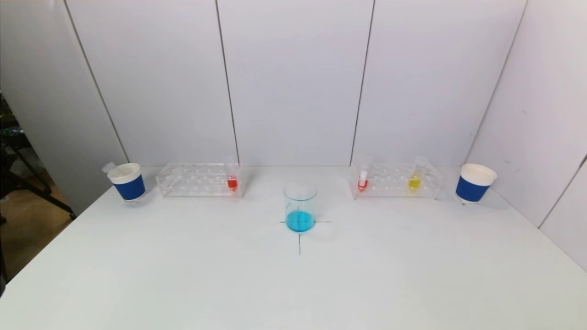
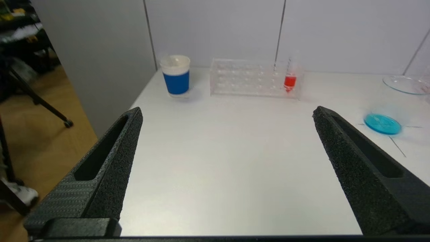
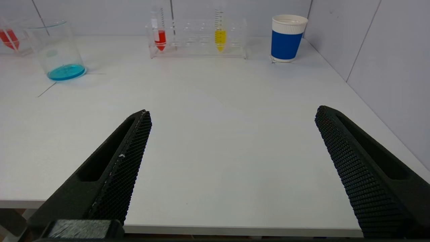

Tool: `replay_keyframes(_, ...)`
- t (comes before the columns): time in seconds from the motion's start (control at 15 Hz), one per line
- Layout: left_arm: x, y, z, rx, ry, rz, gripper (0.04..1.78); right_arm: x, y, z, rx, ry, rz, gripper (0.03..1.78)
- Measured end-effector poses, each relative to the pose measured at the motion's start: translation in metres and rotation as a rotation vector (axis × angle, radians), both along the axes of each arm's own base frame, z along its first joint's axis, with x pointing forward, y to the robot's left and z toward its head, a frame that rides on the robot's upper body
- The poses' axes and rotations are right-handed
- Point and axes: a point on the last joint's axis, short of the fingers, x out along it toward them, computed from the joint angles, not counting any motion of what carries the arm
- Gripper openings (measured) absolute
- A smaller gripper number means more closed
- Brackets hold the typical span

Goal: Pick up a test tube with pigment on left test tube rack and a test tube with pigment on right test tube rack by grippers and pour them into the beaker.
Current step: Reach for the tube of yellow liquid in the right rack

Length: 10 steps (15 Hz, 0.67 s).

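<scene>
— While both arms hang back at the near edge of the white bench (image 1: 183, 275), where do the tubes stand?

— One clear test tube with red pigment (image 1: 232, 182) stands upright at the right end of the clear plastic left rack (image 1: 197, 179). The clear plastic right rack (image 1: 396, 180) holds two: a red-filled tube (image 1: 362, 183) at its left end and a tube of yellow pigment (image 1: 414, 181) toward its right.

— And the beaker?

— The clear glass beaker (image 1: 300, 207) sits between the racks, nearer the robot, on a drawn cross (a shallow layer of blue liquid lies in its bottom).

— The grippers?

— The left gripper (image 2: 226, 116) hovers over the bench with its black fingers (image 2: 111, 161) spread wide, holding nothing. The right gripper (image 3: 233, 112) does the same on its side, fingers (image 3: 356, 168) wide apart and empty. Neither shows in the head view.

— Anything else?

— A blue-and-white paper cup (image 1: 128, 181) stands left of the left rack with something clear poking out; a second blue-and-white cup (image 1: 474, 183) stands right of the right rack.
</scene>
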Motion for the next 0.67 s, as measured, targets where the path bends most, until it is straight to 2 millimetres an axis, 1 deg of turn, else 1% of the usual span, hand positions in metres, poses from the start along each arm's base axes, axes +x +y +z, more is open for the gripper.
replay_keyframes(0.13,-0.011,-0.001,-0.012,-0.091,0.041,-0.021,1.77,0.0,0.0,0.0,0.0,0.0,0.0,1.77)
replay_keyframes(0.2,-0.014,-0.001,-0.016,-0.1,0.05,-0.035,1.77,0.0,0.0,0.0,0.0,0.0,0.0,1.77)
replay_keyframes(0.47,-0.028,-0.001,-0.026,-0.074,0.022,-0.071,1.77,0.0,0.0,0.0,0.0,0.0,0.0,1.77)
replay_keyframes(0.67,-0.035,-0.001,-0.044,-0.009,0.007,-0.082,1.77,0.0,0.0,0.0,0.0,0.0,0.0,1.77)
